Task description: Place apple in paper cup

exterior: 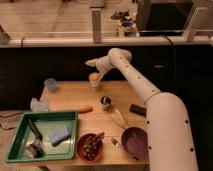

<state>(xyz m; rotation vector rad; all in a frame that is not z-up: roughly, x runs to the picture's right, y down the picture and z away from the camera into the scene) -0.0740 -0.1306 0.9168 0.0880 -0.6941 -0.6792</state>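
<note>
The paper cup [94, 81] stands at the table's far edge, pale beige. The orange-yellow apple [94, 76] sits in its mouth. My gripper [92, 63] is at the end of the white arm, just above and slightly left of the cup, apart from the apple. The arm reaches over from the lower right.
A translucent blue cup [50, 84] stands at the far left. A carrot [83, 109] and a small dark metallic cup [105, 102] lie mid-table. A green tray [20, 129] with tools sits front left. A bowl of dark fruit [90, 146], a purple bowl [134, 142] and a black object [137, 109] are to the right.
</note>
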